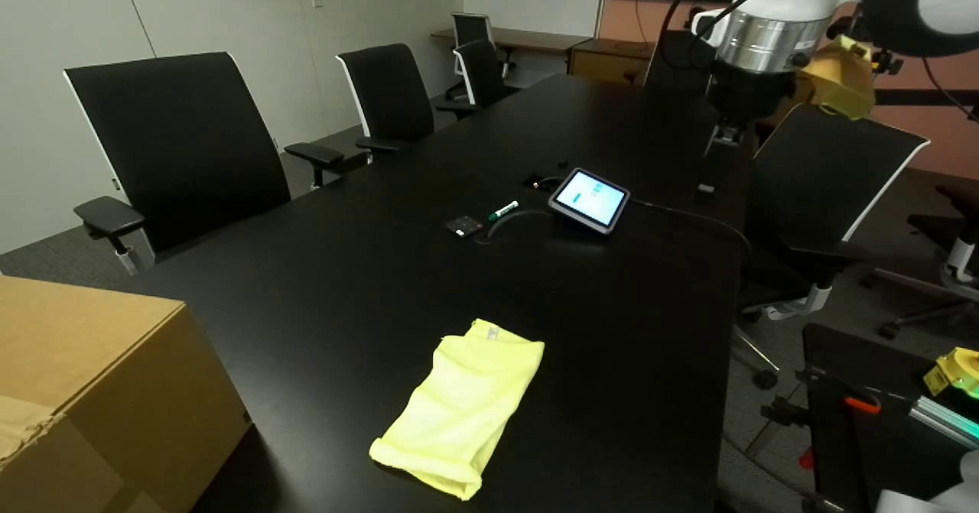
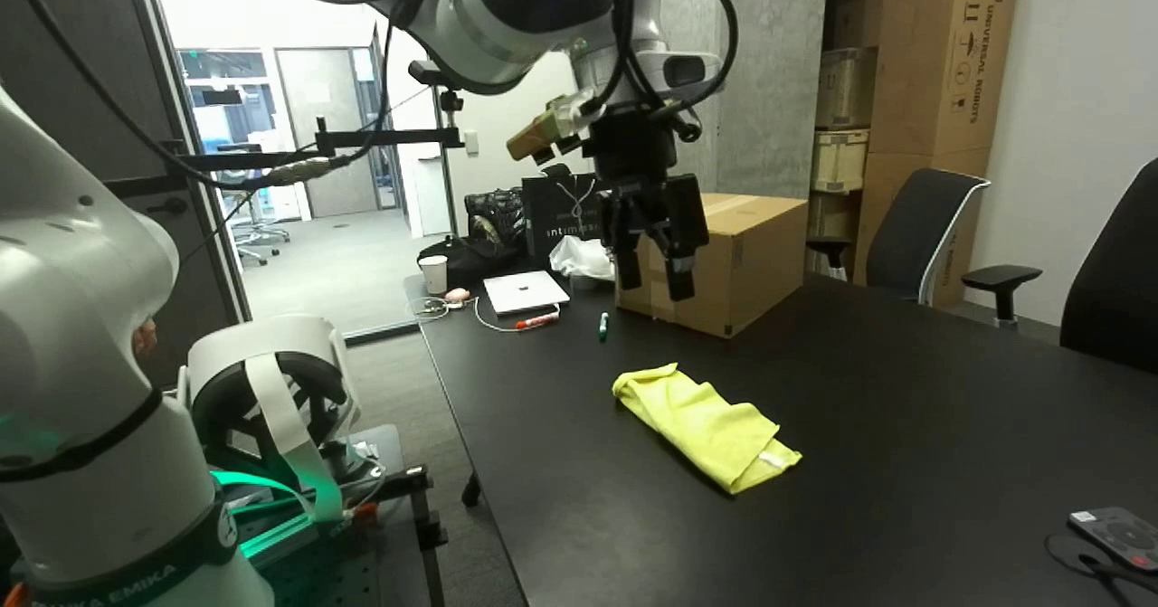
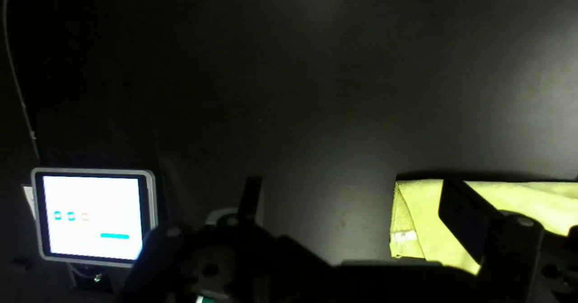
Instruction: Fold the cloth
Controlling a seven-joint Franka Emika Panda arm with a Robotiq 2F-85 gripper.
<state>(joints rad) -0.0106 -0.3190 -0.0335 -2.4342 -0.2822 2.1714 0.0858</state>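
Your hand [image 2: 655,277] hangs empty, jaws apart, above the tabletop [image 2: 868,426]; the yellow cloth [image 2: 704,424] lies there, seemingly part-folded, so you're probably between folds: lower and pinch one short end

We see a smooth, rounded white arm [image 2: 86,272], its black band [image 2: 185,553] lettered "EMIKA" in pale capitals. Black cables [image 2: 624,10] loop; the collar [image 1: 769,43] is silvery, the block [image 1: 841,81] beside it yellow. We find the gripper [image 2: 655,279] black and angular, with round screws [image 3: 525,221].
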